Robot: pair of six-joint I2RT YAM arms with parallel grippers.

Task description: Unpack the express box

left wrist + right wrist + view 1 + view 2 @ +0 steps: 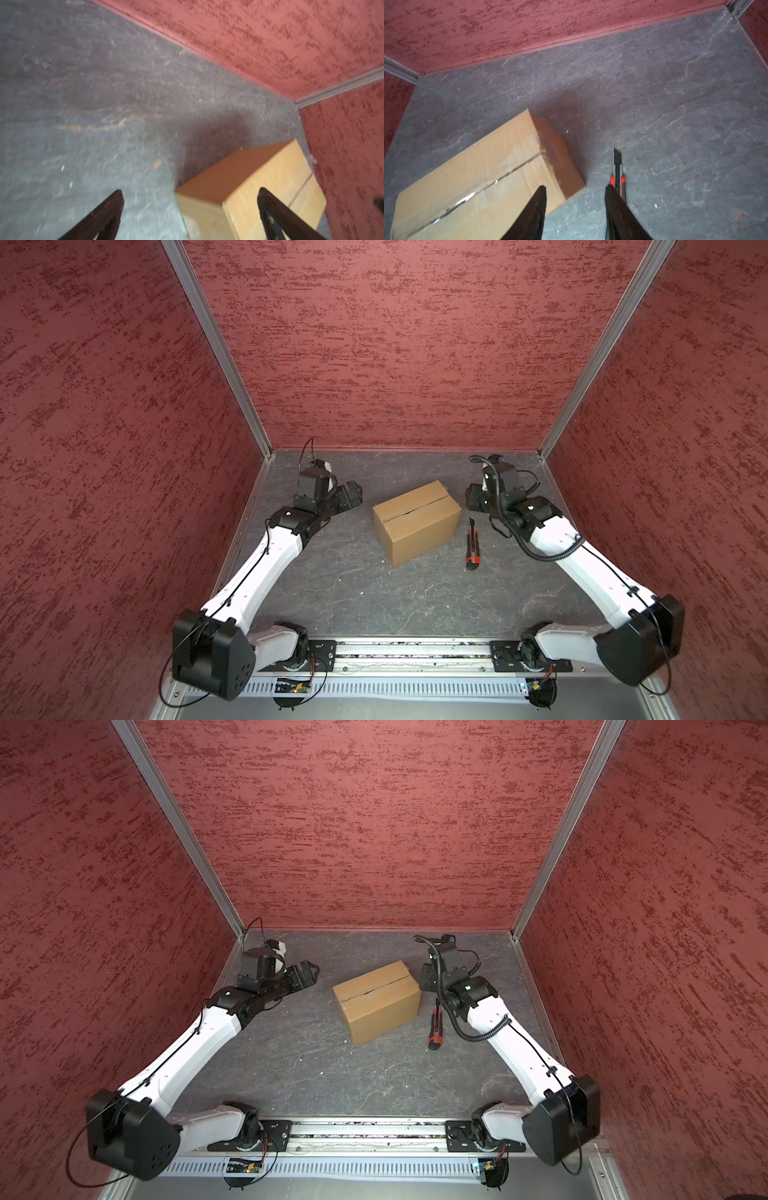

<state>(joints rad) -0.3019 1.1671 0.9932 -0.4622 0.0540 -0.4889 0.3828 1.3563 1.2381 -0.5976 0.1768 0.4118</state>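
Grey slate-look table (pixel 332 593), red textured walls on three sides. Only loose item besides the carton is a red-and-black utility knife (pixel 473 545) (pixel 436 1025), lying flat just right of the box, apart from it, between the box and the right forearm; its long axis is near vertical in frame, blade end toward the back wall. The express box (pixel 417 522) (pixel 376 1002) sits centre of the table, slightly right of middle in both top views, resting on its base. Its long axis and centre seam run from lower left to upper right. Flaps are down, with a dark slit along the seam and shiny tape scraps on it in the right wrist view (pixel 477 182). Contents can't be seen. Left gripper (pixel 353 495) (pixel 191 192) is left of the box, well apart, jaws spread wide, nothing in them; the box's end corner (pixel 249 187) shows past the fingers. Right gripper (pixel 473 499) (pixel 576 187) is just beside the box's upper right end, jaws partly apart and empty. From its wrist view, one finger overlaps the box top and the other overlaps the knife (pixel 617 172) handle; contact can't be told.
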